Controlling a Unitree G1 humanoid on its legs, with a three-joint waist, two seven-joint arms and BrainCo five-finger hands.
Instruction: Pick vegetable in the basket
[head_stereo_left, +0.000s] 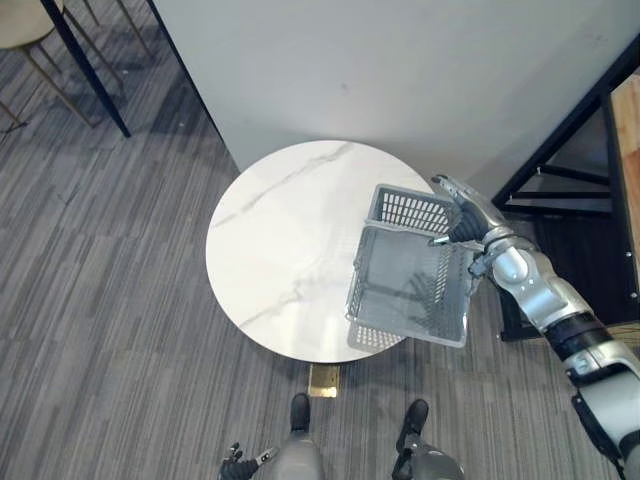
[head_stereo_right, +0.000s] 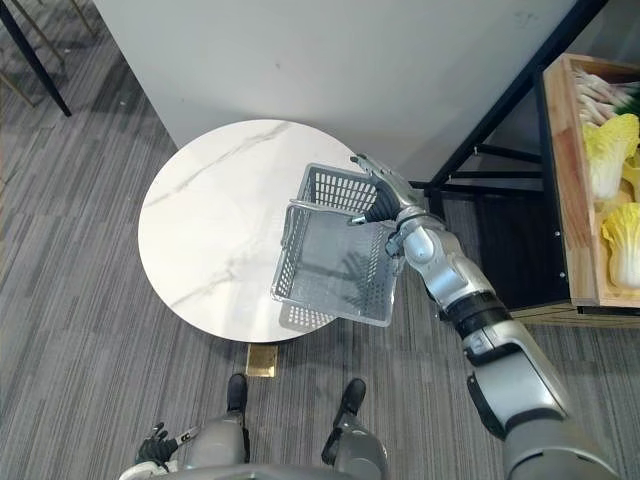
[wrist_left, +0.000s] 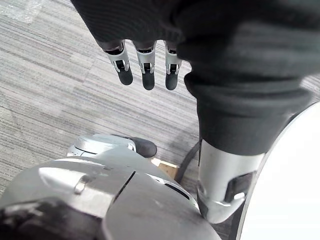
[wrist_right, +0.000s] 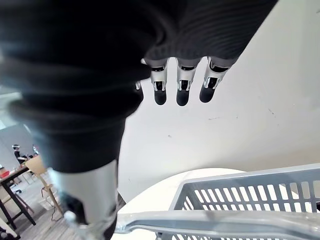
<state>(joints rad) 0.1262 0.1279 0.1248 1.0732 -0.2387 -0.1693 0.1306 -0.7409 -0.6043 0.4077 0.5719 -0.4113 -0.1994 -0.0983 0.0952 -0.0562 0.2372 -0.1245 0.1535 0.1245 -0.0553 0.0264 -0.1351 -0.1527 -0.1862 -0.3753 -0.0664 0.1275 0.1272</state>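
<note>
Whether the right robot hand (head_stereo_left: 465, 222) touches the basket (head_stereo_left: 405, 290) is hard to make out. In the eye views it sits at the basket's far right corner, by the end of the handle (head_stereo_left: 400, 233). Its thumb there is too small to read. In the right wrist view its fingers (wrist_right: 182, 92) hang straight and slightly apart above the handle bar, curled on nothing.

The wooden crate (head_stereo_right: 562, 180) is cut off by the frame's right edge, so the cabbages (head_stereo_right: 612, 150) show only in part. They are pale yellow-green with white ribs, and white-stemmed greens (head_stereo_right: 598, 92) lie at the crate's far end. The crate sits on a black rack (head_stereo_right: 505, 155), well apart from the basket.

The basket is grey slatted plastic and its floor is bare. It is at the right side of the round white marbled tabletop (head_stereo_left: 280, 230), with its near right corner overhanging the rim. Whether it rests there or is lifted cannot be told. The rest of the tabletop is open surface.

A pale wall (head_stereo_left: 400, 70) runs just behind the tabletop, and grey striped carpet (head_stereo_left: 100, 300) lies around it.

The left robot hand (wrist_left: 148, 75) hangs low over the carpet, fingers straight and spread, holding nothing.
</note>
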